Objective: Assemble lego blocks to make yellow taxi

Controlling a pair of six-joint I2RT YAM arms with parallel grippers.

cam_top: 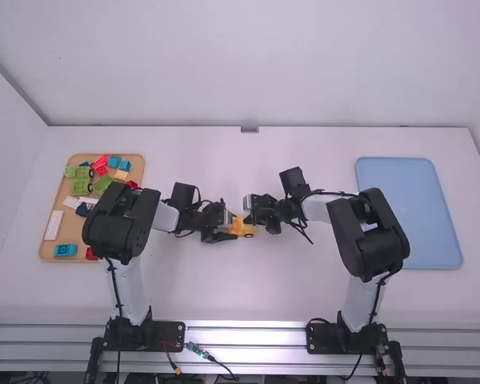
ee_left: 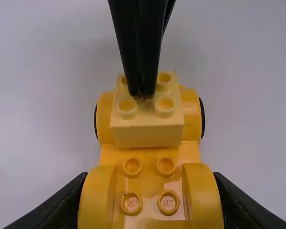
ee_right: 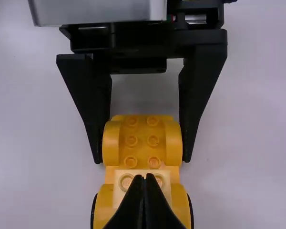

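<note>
The yellow car base (ee_left: 150, 155) lies lengthwise between both hands on the counter (cam_top: 264, 296); the left hand (ee_right: 143, 160) clasps its fenders (ee_right: 173, 143); the right hand (ee_left: 142, 96), fingertips together, meets the pale block's (ee_left: 147, 136) studs, nearer for pressing down.

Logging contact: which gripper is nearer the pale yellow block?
Right. The right gripper, fingers together, is right at the studs of the pale yellow block; the left gripper is farther off, gripping the yellow car base at its other end.
</note>
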